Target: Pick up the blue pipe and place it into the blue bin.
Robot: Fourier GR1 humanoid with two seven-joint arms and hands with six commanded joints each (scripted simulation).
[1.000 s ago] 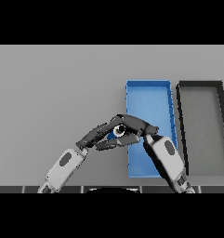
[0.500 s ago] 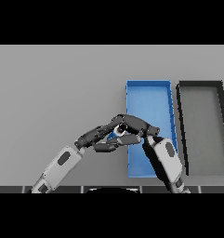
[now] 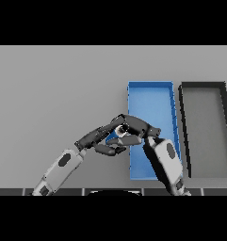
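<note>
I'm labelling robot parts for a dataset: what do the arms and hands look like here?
Both forearms are chunky white and light grey shells, each bearing a dark oval marking. Each ends in a dark, near-black hand: the left hand and the right hand have slim jointed fingers. No cables show.

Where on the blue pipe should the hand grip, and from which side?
Across its short body, from above and the left, much as the left hand does now: its fingers curl round the blue pipe at the blue bin's left wall. The right hand crowds the other side.
</note>
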